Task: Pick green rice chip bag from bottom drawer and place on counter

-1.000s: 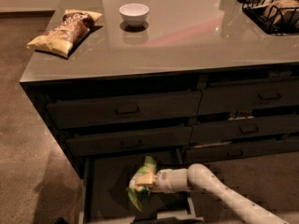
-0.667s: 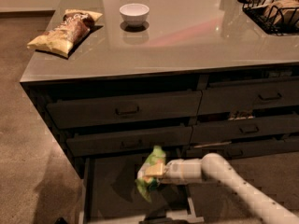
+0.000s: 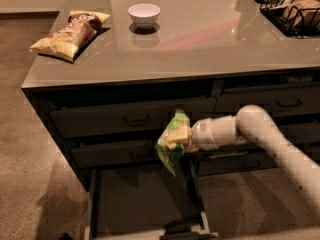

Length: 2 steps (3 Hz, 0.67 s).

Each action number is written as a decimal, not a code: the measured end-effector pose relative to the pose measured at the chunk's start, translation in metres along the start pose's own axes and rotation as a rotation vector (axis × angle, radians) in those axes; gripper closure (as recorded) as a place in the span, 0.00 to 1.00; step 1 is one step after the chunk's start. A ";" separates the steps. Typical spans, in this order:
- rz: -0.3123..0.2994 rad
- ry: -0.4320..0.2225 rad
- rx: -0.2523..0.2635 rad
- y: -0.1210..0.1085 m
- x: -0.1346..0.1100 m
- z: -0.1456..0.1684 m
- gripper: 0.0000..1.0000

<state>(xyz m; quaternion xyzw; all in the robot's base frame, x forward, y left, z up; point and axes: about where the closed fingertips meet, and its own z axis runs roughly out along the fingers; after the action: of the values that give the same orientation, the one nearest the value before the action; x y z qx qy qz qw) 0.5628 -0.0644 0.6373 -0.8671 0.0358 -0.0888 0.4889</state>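
Observation:
My gripper (image 3: 181,138) is shut on the green rice chip bag (image 3: 171,143), a small crinkly light-green bag. It holds the bag in the air in front of the middle drawers, well above the open bottom drawer (image 3: 140,204) and below the counter (image 3: 200,39). The white arm reaches in from the right. The bottom drawer stands pulled out and its dark floor is bare.
On the counter lie a yellow-brown chip bag (image 3: 70,31) at the far left, a white bowl (image 3: 144,15) in the middle back and a black wire basket (image 3: 295,9) at the back right. Closed handled drawers (image 3: 130,120) are behind the bag.
The gripper has lifted the green bag up out of the bottom drawer to the height of the middle drawers. The drawer floor is now bare.

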 end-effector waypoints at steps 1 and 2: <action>0.005 0.003 0.001 -0.029 0.026 -0.026 1.00; 0.005 0.010 0.003 -0.030 0.031 -0.030 1.00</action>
<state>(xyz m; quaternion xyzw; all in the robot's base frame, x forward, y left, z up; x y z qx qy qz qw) 0.5864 -0.0789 0.6821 -0.8659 0.0403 -0.0920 0.4901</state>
